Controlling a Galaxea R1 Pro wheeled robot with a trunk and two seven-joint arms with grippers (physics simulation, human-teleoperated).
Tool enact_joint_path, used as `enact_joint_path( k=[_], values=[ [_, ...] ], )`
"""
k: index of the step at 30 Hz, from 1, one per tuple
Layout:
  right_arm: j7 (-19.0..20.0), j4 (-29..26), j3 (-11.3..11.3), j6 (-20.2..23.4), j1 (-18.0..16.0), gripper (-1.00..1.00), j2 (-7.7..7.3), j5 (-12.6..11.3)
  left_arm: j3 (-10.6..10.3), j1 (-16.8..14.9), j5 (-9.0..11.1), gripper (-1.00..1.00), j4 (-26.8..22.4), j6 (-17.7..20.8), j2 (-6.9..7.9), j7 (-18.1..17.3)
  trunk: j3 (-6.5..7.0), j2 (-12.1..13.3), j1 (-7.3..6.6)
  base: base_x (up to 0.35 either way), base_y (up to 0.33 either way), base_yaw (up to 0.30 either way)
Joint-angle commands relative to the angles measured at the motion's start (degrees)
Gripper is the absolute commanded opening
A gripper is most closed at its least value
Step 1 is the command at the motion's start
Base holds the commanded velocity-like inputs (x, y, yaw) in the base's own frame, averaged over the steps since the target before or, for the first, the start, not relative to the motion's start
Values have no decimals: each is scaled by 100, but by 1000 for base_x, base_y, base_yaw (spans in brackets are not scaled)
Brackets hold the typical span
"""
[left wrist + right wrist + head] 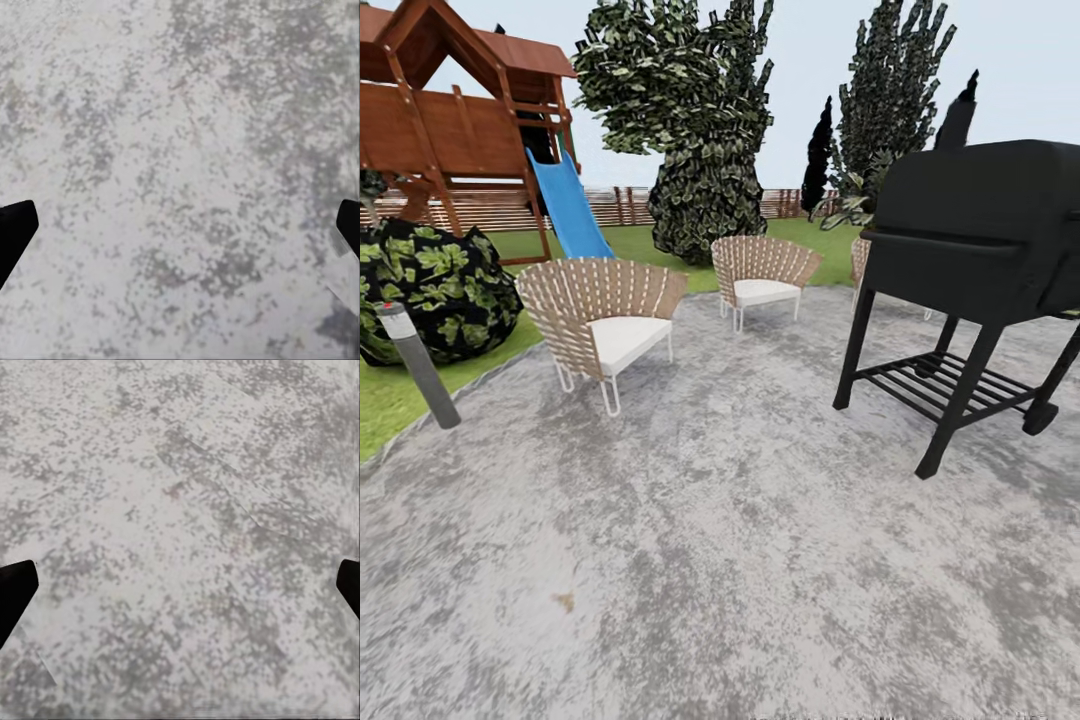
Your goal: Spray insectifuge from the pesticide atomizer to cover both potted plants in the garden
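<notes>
Grey mottled patio stone (720,560) sits right under me, and both wrist cams stare straight down at it. My left gripper (180,232) is spread wide with nothing between the fingertips, and so is my right gripper (180,592). Out ahead of my grippers, across the stone, are three woven chairs (605,325), with a black grill (970,270) off toward my right side. Over on my left there's a grey bollard lamp (418,365) at the lawn edge (385,400), plus a playset with a blue slide (570,205) and the fence (500,208) behind.
</notes>
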Motion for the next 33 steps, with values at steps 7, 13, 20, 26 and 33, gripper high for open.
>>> enact_joint_path(
  k=[7,13,20,26,33],
  values=[
    [-9,-2,-1,-19,-5,100,-2,0,27,-2,-1,100,3,-18,-1,-4,-6,-2,-1,0,0,-292],
    [-9,-4,-1,-19,-5,100,-3,0,27,-2,0,100,3,-18,-1,-4,-6,-2,-1,0,0,-292],
    [-9,-12,-1,-19,-5,100,-3,0,27,-2,-6,100,3,-18,-1,-4,-6,-2,-1,0,0,-292],
    [-9,-21,-1,-27,-5,100,-3,8,27,-2,-6,100,3,-18,-1,-4,-6,-2,-1,0,0,-292],
    [-9,-24,-1,-27,-5,100,-3,9,27,-2,-3,100,3,-18,-1,-4,-6,-2,-1,0,0,-292]
  ],
)
